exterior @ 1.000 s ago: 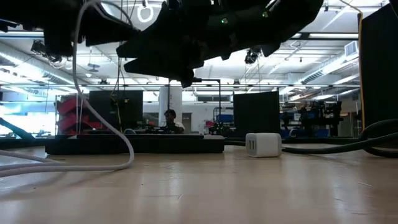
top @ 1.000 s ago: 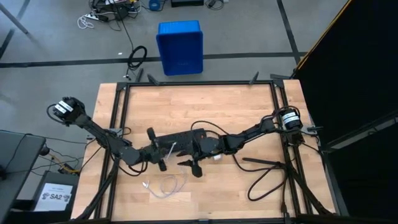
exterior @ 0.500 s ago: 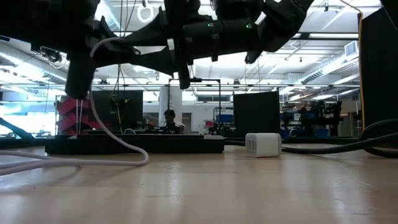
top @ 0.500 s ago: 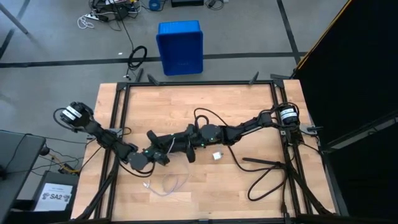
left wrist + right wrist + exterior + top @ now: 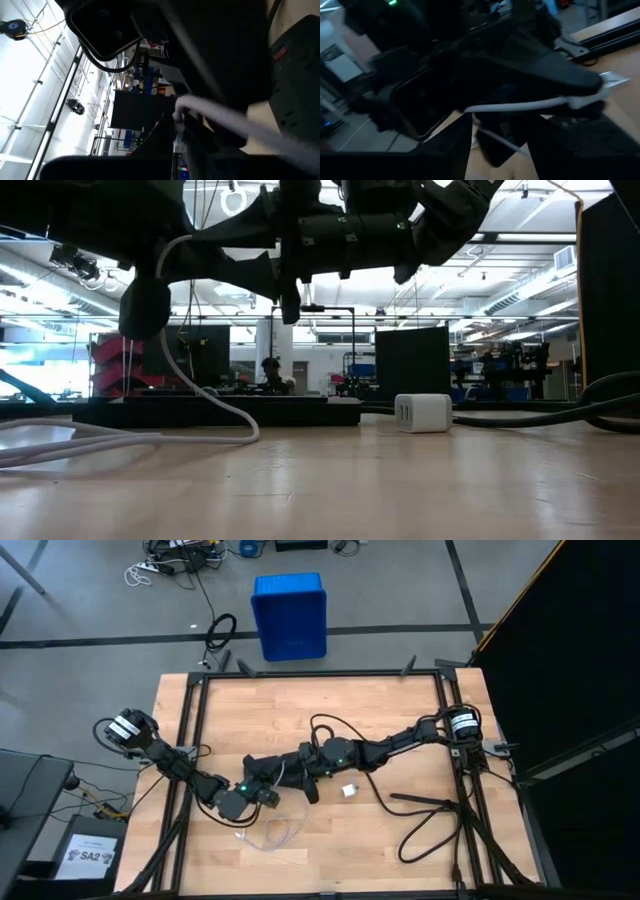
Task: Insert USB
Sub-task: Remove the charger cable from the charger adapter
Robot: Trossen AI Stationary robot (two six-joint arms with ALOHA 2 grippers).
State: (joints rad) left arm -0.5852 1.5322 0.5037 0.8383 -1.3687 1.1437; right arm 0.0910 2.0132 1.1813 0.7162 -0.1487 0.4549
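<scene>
Currently left claw [image 5: 268, 796] pinched shut on thin whitish-grey USB cable [image 5: 272, 836], plug end raised just beside long black power strip [image 5: 290, 762]. Right claw [image 5: 311, 792] half-open, gripping nothing visible, close alongside. Risks: dangling loop on wooden tabletop [image 5: 400, 720] drags plug off line; claws collide; plug slips.

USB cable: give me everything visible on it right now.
The USB cable is thin, whitish-grey and looks like soft plastic. Most of it lies in a loose loop on the wooden table, near the front edge. One strand rises off the wood in a curve to the shut left end effector, which holds it. A small pale plug end lies at the loop's left. The other end cannot be made out.
</scene>
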